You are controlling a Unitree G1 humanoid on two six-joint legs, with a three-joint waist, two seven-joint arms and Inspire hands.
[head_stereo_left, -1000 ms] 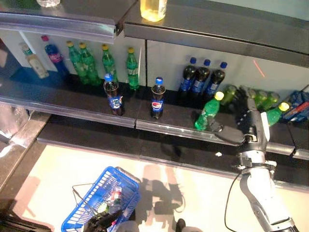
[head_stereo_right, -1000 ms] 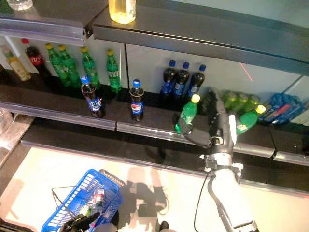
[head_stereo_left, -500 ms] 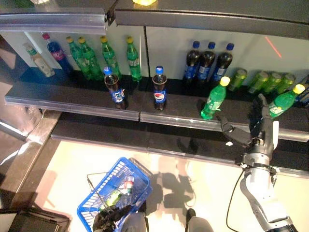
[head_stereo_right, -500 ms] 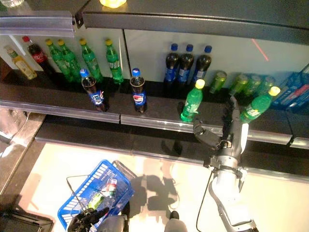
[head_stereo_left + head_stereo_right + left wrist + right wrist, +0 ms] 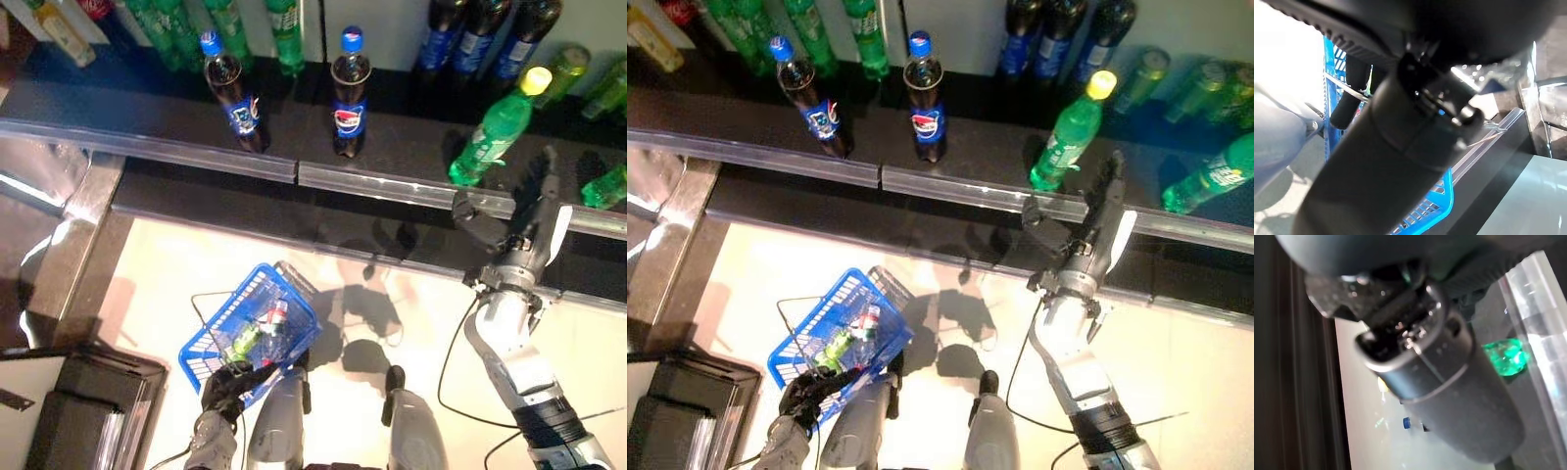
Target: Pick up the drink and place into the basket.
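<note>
A green bottle with a yellow cap (image 5: 490, 132) stands near the front of the dark shelf (image 5: 392, 186). My right hand (image 5: 519, 220) is open, fingers straight and thumb spread. It is at the shelf's front edge, just in front of and to the right of the bottle, not touching it. The bottle's green shows past the hand in the right wrist view (image 5: 1504, 357). My left hand (image 5: 808, 397) is shut on the wire handles (image 5: 1347, 88) of the blue basket (image 5: 220, 338), which hangs low at the left with drinks (image 5: 257, 333) inside.
Two cola bottles with blue caps (image 5: 227, 93) (image 5: 348, 93) stand on the shelf to the left. Dark bottles (image 5: 470, 39) and green cans (image 5: 563, 69) are at the back. Another green bottle (image 5: 607, 186) stands at the right. A dark box (image 5: 78, 411) sits on the floor at lower left.
The camera has tilted down, so the shelves have slid up in the picture. My right hand has drawn back from beside the green bottle to the shelf's front edge, still open.
</note>
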